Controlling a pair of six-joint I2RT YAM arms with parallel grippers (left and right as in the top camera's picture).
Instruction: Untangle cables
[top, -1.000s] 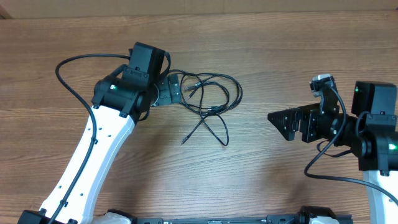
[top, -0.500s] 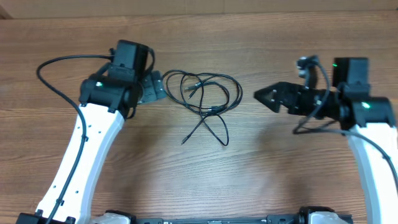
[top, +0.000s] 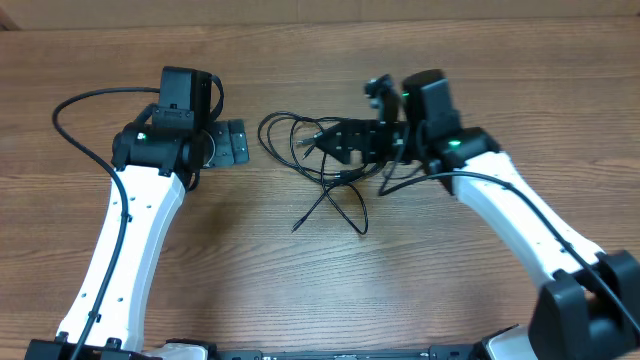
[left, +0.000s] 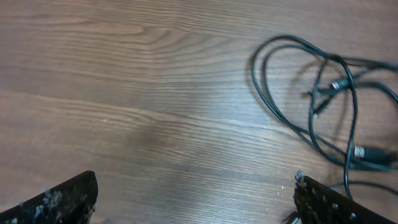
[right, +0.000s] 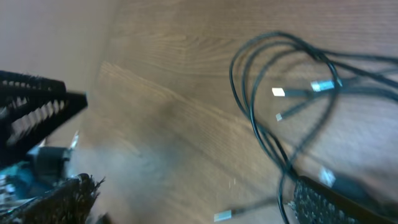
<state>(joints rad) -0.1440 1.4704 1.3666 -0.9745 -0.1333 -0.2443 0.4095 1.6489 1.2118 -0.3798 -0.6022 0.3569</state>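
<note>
Right gripper (top: 322, 143): gaped wide, empty, hung over cables (top: 343, 176) near twelve o'clock of table (top: 480, 300). Left gripper (top: 238, 143): gaped too, empty, at cables' nine o'clock. Made out silver plug tips (right: 279, 92) clearly only from wrists.

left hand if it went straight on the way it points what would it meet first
Most likely the cables: their nearest loop lies just ahead of the left hand. Height is hard to judge, so it could pass over them.
</note>
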